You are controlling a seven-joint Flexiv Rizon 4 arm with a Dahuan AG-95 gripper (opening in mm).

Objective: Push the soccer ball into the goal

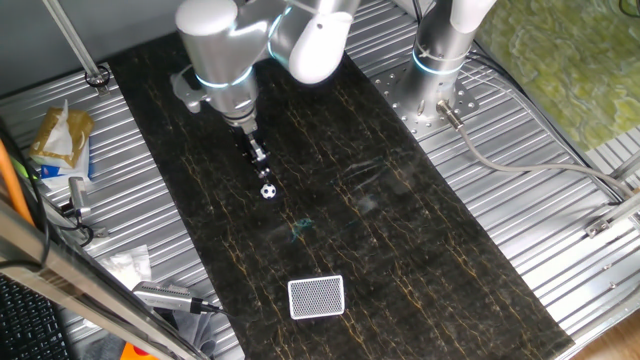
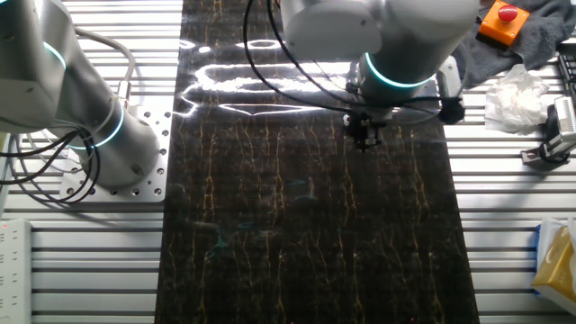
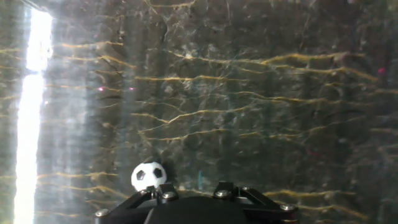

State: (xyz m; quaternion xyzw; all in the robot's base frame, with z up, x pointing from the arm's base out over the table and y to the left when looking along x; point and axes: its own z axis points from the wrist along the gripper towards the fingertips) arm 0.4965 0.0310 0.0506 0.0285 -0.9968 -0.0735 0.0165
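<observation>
The soccer ball (image 1: 268,190) is a tiny white ball with black patches on the dark marbled mat (image 1: 400,250). My gripper (image 1: 258,153) hangs just behind it, fingers partly open, holding nothing. In the hand view the ball (image 3: 148,175) lies just ahead of the gripper (image 3: 194,190), to its left and close to the left finger. The goal (image 1: 316,297), a white-framed box with grey mesh, sits near the mat's front end, well beyond the ball. In the other fixed view the gripper (image 2: 364,137) shows, but the ball and goal do not.
A second arm's base (image 1: 440,60) stands on the ribbed metal table (image 1: 560,230) at the back right; it also shows in the other fixed view (image 2: 99,135). A packet (image 1: 60,135) and tools lie left of the mat. An orange button box (image 2: 501,20) and tissue (image 2: 513,90) lie beside the mat.
</observation>
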